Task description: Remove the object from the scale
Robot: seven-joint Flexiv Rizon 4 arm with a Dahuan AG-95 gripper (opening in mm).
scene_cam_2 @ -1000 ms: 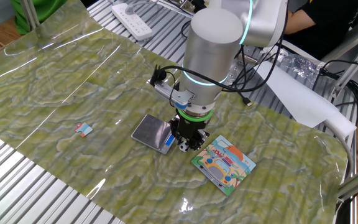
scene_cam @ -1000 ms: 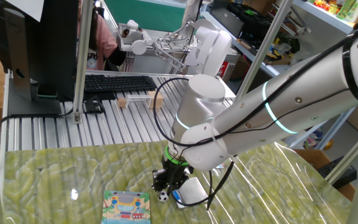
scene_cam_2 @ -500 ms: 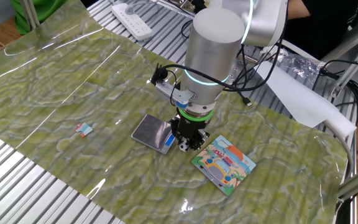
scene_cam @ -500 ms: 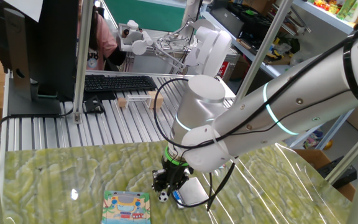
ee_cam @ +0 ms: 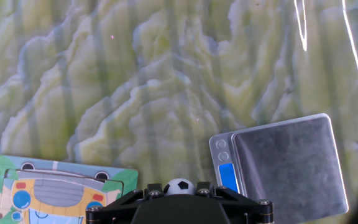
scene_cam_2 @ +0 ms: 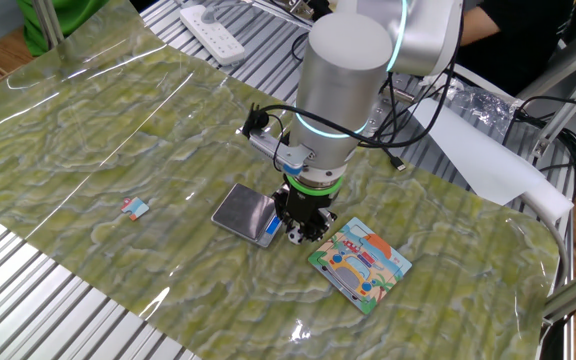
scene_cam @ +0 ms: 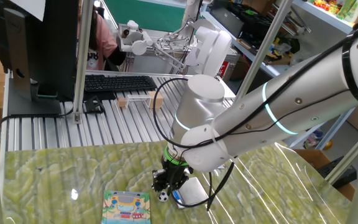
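The tiny soccer-patterned ball [ee_cam: 179, 186] sits between my gripper's [ee_cam: 179, 189] black fingers, which are shut on it. In the fixed views the ball [scene_cam: 163, 196] [scene_cam_2: 296, 236] is low over the green mat, between the scale and the picture card. The scale [ee_cam: 284, 168] lies to the right in the hand view, its silver platform bare and its blue display strip toward the ball. It also shows in one fixed view [scene_cam: 191, 191] and in the other fixed view [scene_cam_2: 245, 212]. I cannot tell whether the ball touches the mat.
A colourful picture card [ee_cam: 55, 186] [scene_cam_2: 360, 263] [scene_cam: 127, 208] lies on the mat beside the gripper. A small white-blue scrap [scene_cam_2: 134, 208] lies farther left. A keyboard [scene_cam: 118, 83] and wooden blocks [scene_cam: 138, 99] sit on the slatted table behind.
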